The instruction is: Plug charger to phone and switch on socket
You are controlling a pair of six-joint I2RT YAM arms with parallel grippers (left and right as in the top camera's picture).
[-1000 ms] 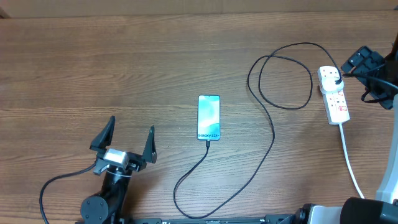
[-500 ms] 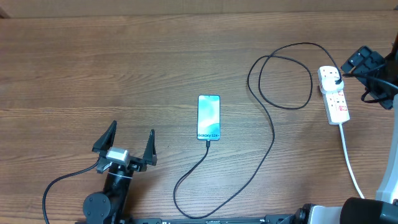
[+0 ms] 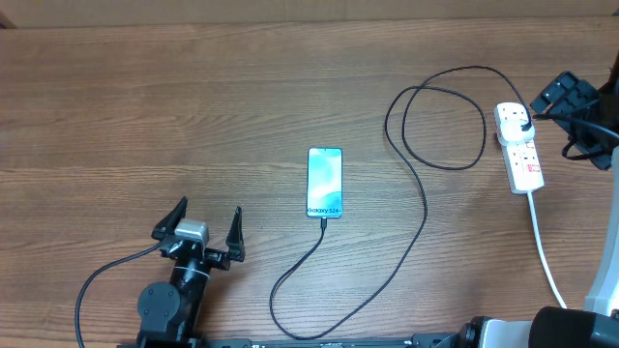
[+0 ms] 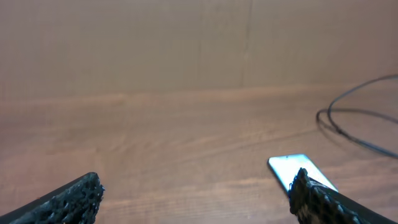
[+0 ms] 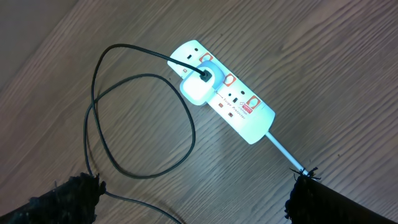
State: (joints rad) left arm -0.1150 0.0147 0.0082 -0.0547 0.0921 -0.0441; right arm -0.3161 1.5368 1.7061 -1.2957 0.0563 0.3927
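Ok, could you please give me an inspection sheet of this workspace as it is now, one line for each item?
Surface: wooden table, bare wood, no spill seen.
Job's things: phone flat, screen lit, charger tip at its near end, looks plugged in; charger head sits in the socket; switch state cannot be read.
Clutter: nothing seen.
Hands: left hand open, empty, left of the phone; right hand open, empty, above the socket.
Cables: charger lies in loose loops on the table; thick white cord runs from the socket toward the near edge.
Surroundings: plain brown board behind the table.
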